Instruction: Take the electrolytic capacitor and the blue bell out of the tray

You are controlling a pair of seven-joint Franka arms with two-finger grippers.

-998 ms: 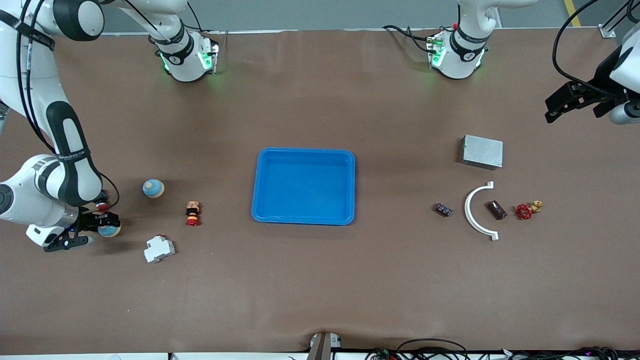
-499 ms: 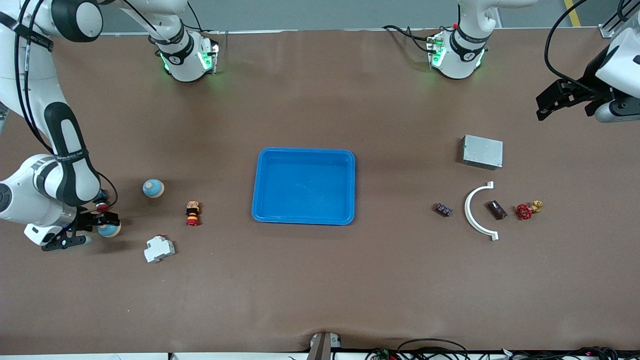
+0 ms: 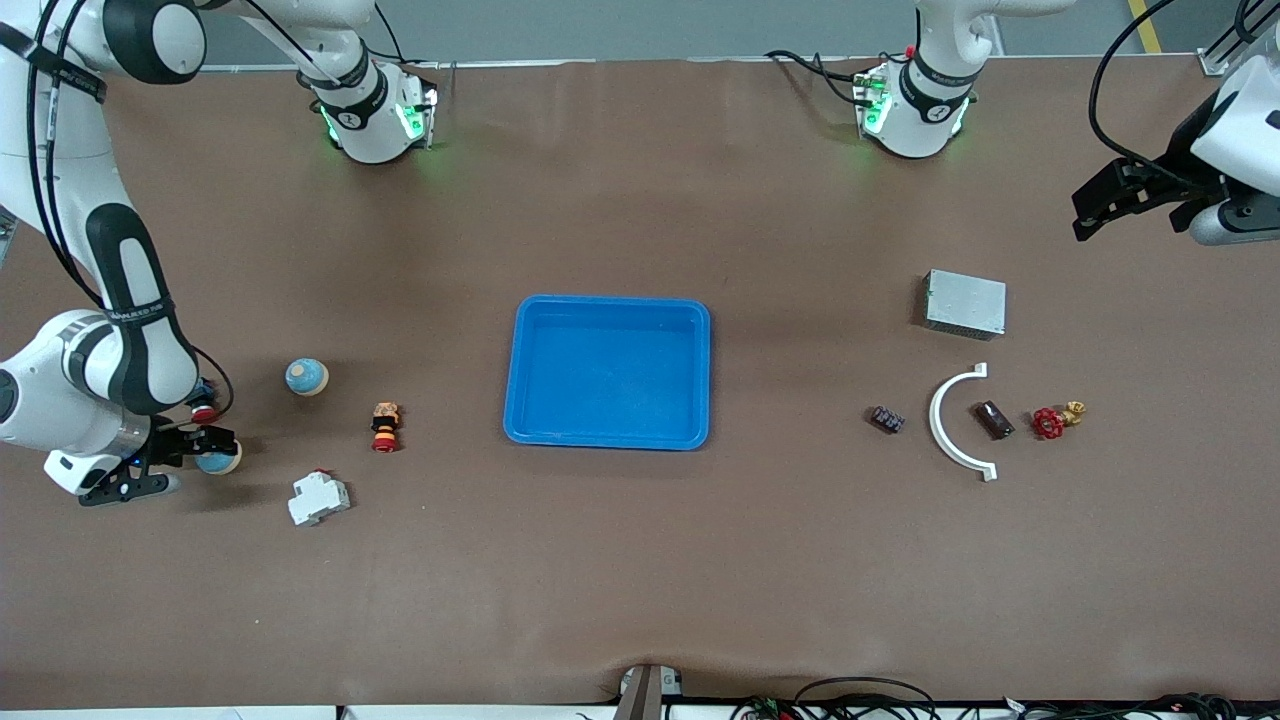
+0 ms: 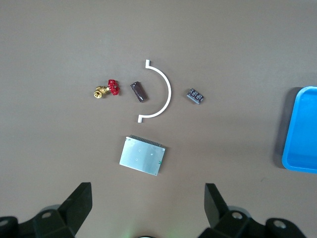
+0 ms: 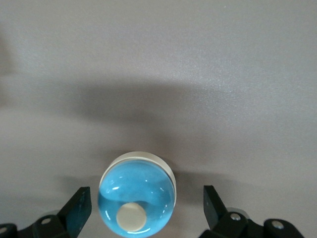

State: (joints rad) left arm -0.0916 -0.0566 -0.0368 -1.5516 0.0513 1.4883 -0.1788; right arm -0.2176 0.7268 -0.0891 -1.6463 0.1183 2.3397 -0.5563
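Blue and dome-shaped, the bell (image 5: 137,197) rests on the brown table (image 3: 640,560) at the right arm's end. The right gripper (image 3: 165,462) is down at the bell, fingers spread. In the right wrist view the bell lies between the two fingers (image 5: 78,208), with a visible gap to each, so neither finger touches it. Its cream button faces up. A second blue dome (image 3: 306,376) sits near the first, farther from the front camera. A red and yellow push button (image 3: 385,427) and a white circuit breaker (image 3: 318,497) lie between the domes and the blue tray (image 3: 608,437), which is in the middle of the table.

The capacitor (image 3: 993,419), a dark brown cylinder, lies on its side at the left arm's end of the table, inside the curve of a white arc-shaped bracket (image 3: 944,423). A red-handled brass valve (image 3: 1055,419) lies just beside it. A small dark terminal block (image 3: 886,419) lies on the outer side of the bracket, toward the tray. A grey metal box (image 3: 964,303) lies farther from the front camera than the bracket.

The left gripper (image 3: 1135,197) hangs in the air over the table's edge at the left arm's end, well apart from the capacitor. Its fingers (image 4: 79,206) are spread and hold nothing.
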